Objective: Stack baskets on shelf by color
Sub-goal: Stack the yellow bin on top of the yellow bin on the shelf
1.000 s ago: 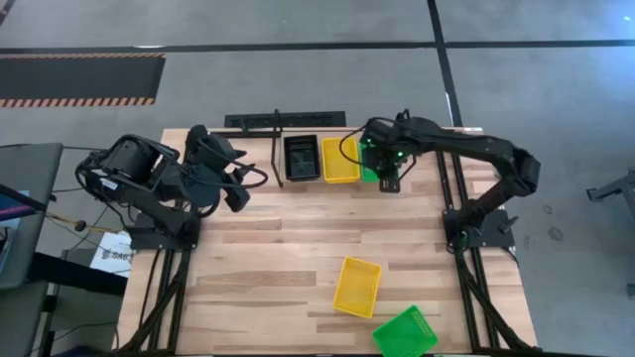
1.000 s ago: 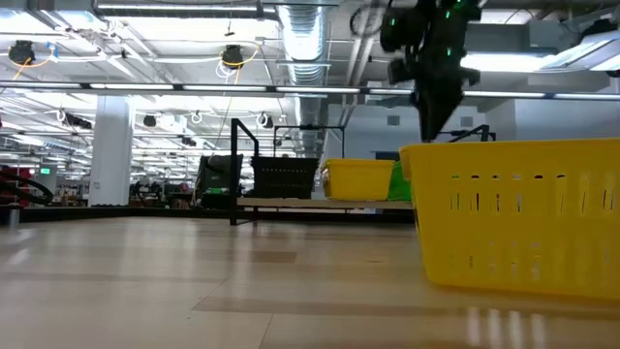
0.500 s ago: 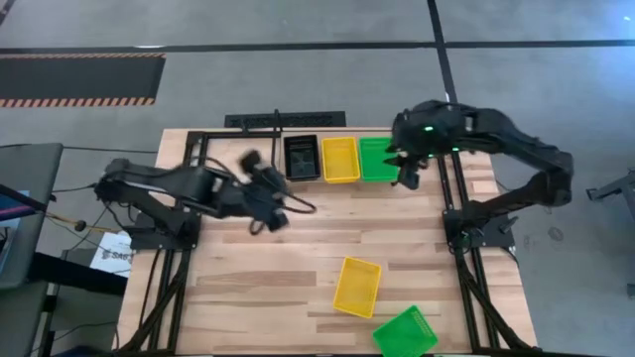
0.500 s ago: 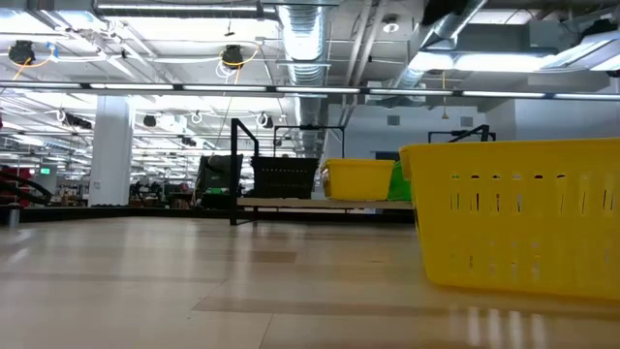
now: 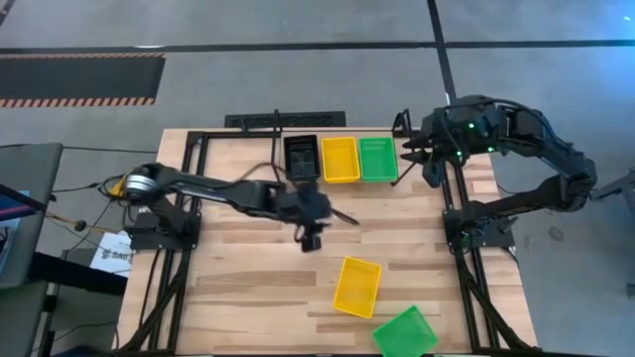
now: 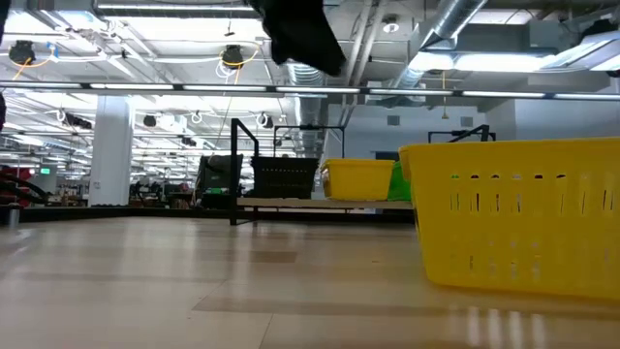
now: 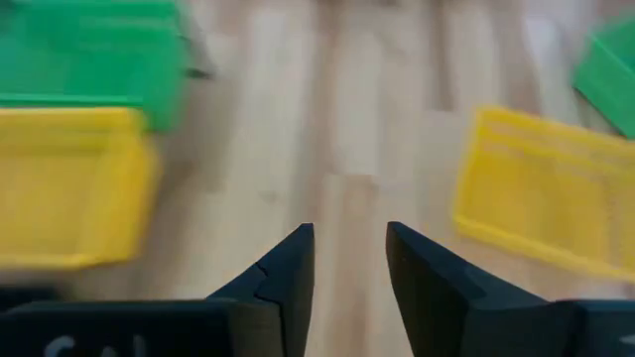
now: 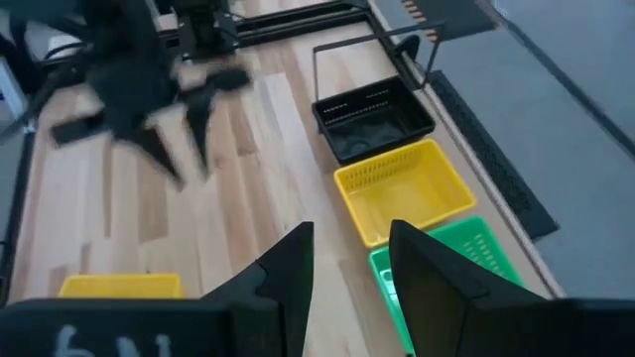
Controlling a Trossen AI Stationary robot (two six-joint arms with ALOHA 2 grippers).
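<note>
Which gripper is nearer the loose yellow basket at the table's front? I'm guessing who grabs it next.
Left. The left gripper hangs just behind the loose yellow basket; the right gripper is far off, beside the shelf.

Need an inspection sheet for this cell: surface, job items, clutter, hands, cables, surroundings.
Surface: wooden table, bare planks across the middle.
Job's things: black basket, yellow basket and green basket abreast on the shelf; loose yellow basket and loose green basket near the front edge.
Clutter: nothing seen on the table.
Hands: left hand open, empty, over mid-table; right hand open, empty, beside the shelf's green basket.
Cables: wires hang off the left arm's base.
Surroundings: grey floor, striped mat at the back left; no people seen.
</note>
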